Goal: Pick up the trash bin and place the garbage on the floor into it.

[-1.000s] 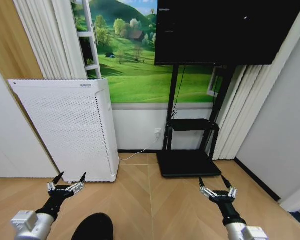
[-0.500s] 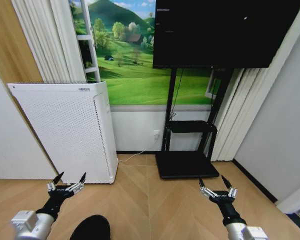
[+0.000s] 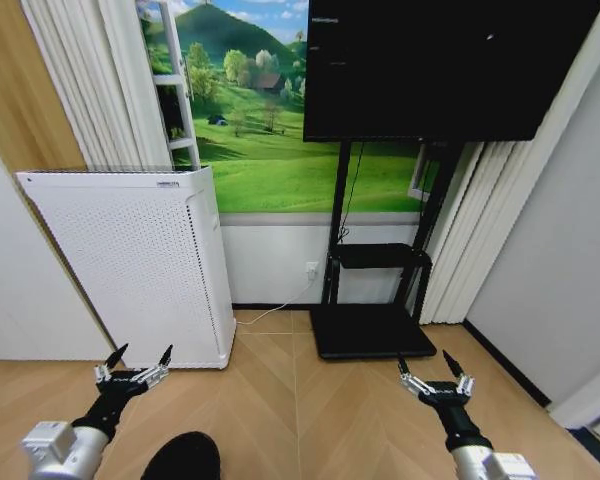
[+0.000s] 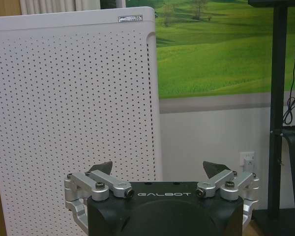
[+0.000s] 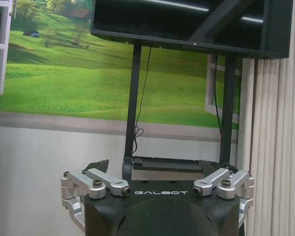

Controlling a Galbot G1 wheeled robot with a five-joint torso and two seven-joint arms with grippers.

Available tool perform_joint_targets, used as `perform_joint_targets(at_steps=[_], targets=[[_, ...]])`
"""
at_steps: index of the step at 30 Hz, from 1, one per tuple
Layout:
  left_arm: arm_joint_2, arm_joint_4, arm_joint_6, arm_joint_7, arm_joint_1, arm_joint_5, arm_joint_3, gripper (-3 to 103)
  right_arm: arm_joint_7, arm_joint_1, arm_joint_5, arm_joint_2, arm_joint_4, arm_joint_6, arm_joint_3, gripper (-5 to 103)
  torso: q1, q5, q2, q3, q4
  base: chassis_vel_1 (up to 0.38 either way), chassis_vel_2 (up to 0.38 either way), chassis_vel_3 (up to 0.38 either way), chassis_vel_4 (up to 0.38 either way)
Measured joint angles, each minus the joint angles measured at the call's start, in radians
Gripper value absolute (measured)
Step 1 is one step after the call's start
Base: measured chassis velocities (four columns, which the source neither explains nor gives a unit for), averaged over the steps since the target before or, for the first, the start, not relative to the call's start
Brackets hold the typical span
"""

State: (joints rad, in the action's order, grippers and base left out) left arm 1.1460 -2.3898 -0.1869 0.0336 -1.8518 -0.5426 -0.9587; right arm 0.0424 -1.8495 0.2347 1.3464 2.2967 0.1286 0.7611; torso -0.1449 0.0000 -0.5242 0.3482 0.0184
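2 grippers hang low over the wood floor, both empty with fingers spread wide. The left gripper sits just in front of the white perforated air purifier; the right gripper is near the black base plate of the TV stand.

A black rounded shape shows at the bottom edge of the head view, between the 2 arms and closer to the left one. Only its curved top can be seen, so whether it is the trash bin, how its wall looks and which way its axis runs cannot be told.

Ahead stand a large black screen on the stand, a green meadow mural, pale curtains and a white cable running to a wall socket. In the left wrist view the left gripper faces the purifier's panel; in the right wrist view the right gripper faces the stand's shelf.
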Motion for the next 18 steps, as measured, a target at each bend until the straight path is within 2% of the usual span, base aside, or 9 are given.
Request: perform_joint_targets(at_steps=[18], targets=[[0.000, 0.000, 0.000, 0.000, 0.000, 0.000, 0.000, 100, 0.000, 0.000, 0.000, 0.000, 0.000, 0.000, 0.000, 100, -0.031, 0.0000, -0.077, 0.046, 0.0000, 0.000, 0.000, 0.000, 0.000]])
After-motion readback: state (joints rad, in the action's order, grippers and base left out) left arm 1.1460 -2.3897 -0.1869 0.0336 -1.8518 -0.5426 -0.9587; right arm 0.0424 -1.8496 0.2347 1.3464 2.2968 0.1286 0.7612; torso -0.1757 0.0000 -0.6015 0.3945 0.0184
